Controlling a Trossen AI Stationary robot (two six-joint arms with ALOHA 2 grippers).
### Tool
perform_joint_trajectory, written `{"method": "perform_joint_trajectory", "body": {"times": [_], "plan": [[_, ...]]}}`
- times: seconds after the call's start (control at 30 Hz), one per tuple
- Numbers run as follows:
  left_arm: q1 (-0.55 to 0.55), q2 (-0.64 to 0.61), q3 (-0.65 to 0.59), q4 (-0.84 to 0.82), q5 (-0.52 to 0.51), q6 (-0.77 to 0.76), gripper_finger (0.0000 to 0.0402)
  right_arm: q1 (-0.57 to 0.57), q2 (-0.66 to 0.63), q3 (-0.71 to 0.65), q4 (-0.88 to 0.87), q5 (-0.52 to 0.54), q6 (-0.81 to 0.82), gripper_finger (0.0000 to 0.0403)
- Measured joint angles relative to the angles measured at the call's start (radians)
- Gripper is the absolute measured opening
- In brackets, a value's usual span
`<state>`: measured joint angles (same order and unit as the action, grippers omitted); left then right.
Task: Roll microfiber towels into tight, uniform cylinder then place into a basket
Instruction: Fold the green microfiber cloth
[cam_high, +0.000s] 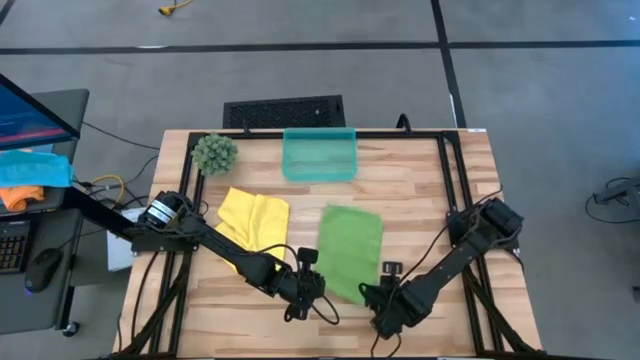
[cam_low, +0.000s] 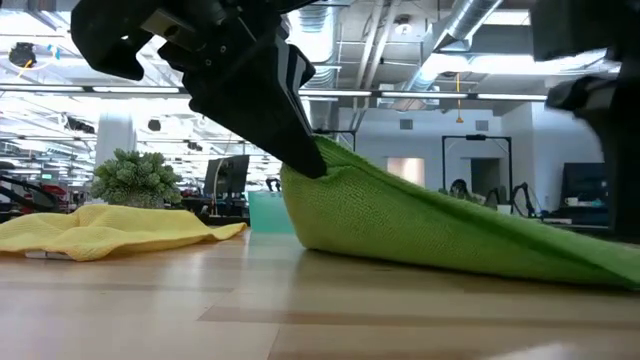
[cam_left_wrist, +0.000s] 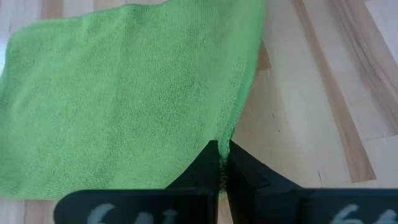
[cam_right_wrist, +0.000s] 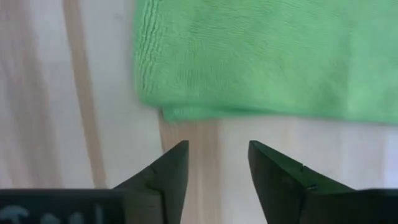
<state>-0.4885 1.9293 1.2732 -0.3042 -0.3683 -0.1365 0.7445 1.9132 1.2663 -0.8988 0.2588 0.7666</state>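
The lime green towel (cam_high: 350, 248) lies spread on the wooden table, folded into a narrow rectangle, with its near left corner raised. My left gripper (cam_high: 312, 283) is shut on that corner. It also shows in the low view (cam_low: 305, 160) and the left wrist view (cam_left_wrist: 222, 155). My right gripper (cam_right_wrist: 217, 162) is open just short of the towel's near right corner (cam_right_wrist: 163, 112) and touches nothing. The yellow towel (cam_high: 253, 215) lies crumpled on the table to the left. The teal basket (cam_high: 320, 155) stands at the far edge. My left gripper pinches the green towel's edge (cam_left_wrist: 226, 138) at its near left corner between its two fingers. The fingers slant down from the near left. The held corner (cam_low: 325, 165) is lifted off the table, and the rest of the towel slopes down onto the wood (cam_low: 560, 260).
A round green spiky plant ball (cam_high: 215, 152) stands at the far left, beside the basket. A black frame (cam_high: 445, 170) runs around the table top. Bare wood lies between the two towels and along the near edge.
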Motion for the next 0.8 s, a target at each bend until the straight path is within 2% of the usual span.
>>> {"method": "perform_joint_trajectory", "body": {"times": [0.13, 0.2, 0.3, 0.37, 0.6, 0.8], "plan": [[0.000, 0.000, 0.000, 0.000, 0.000, -0.004, 0.0002, 0.039, -0.069, 0.000, -0.044, 0.055, 0.027, 0.0191], [0.000, 0.000, 0.000, 0.001, 0.000, -0.004, 0.0002, 0.074, -0.098, 0.000, -0.043, 0.144, 0.022, 0.0188], [0.001, 0.000, 0.000, 0.001, 0.000, -0.020, 0.0002, 0.127, -0.114, 0.000, -0.034, 0.333, 0.022, 0.0182], [0.005, 0.000, 0.000, 0.001, 0.000, -0.060, 0.0002, 0.155, -0.106, 0.000, -0.025, 0.411, 0.024, 0.0179], [0.032, 0.000, 0.000, -0.001, 0.001, -0.216, 0.0002, 0.163, -0.025, 0.000, 0.090, 0.391, -0.087, 0.0185], [0.037, 0.000, 0.000, -0.003, 0.001, -0.275, 0.0002, 0.133, 0.025, 0.000, 0.194, 0.301, -0.170, 0.0204]]}}
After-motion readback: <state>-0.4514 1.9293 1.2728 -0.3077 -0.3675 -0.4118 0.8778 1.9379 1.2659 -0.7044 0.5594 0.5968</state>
